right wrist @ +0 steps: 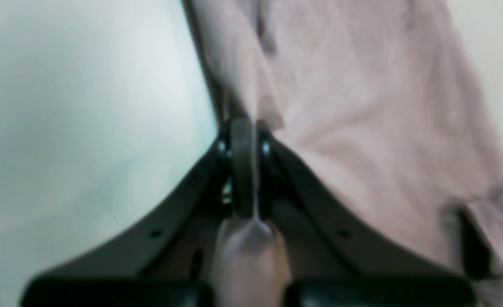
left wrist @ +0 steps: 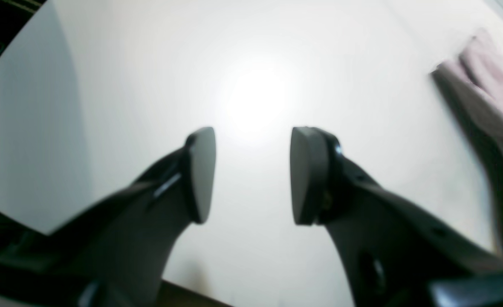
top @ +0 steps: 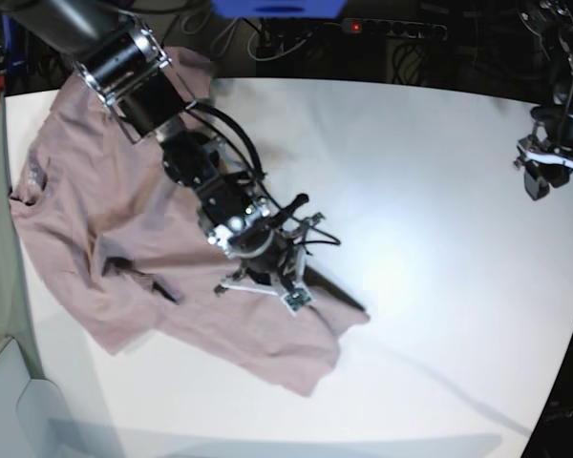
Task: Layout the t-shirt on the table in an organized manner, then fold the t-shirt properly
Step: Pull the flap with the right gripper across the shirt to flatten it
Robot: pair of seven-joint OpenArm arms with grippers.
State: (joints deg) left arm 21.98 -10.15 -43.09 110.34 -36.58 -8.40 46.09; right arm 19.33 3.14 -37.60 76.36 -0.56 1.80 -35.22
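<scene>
- On the left half of the table (top: pixel 430 191), as the base view framed it, the t-shirt (top: pixel 86 229) lay crumpled and spread unevenly, a dusty mauve-pink mass reaching from the far left corner toward the table's middle.
- One edge of the garment hung past the table's left border, and several dark folds crossed its centre.
- The right gripper (right wrist: pixel 244 168) stood over the shirt's near-central edge; its dark arm slanted down from the upper left of the base view.
- In the right wrist view, its two jaws were pressed together, and a thin pleat of pink fabric was pinched between them, with a bunch of cloth emerging behind the fingertips toward the camera.
- The rest of the shirt (right wrist: pixel 362 106) filled the right side of that view, while bare white tabletop (right wrist: pixel 85 106) filled the left.
- The left gripper (left wrist: pixel 251 175) hung above bare table (left wrist: pixel 149 64) near the far right edge, well apart from the garment.
- Its jaws stood partly apart, with a clear gap between the dark pads (left wrist: pixel 202 170), and nothing lay between them.
- A blurred strip of the pink shirt (left wrist: pixel 486 85) appeared only at the right margin of the left wrist view.
- A bright glare marked the tabletop between the two arms.
</scene>
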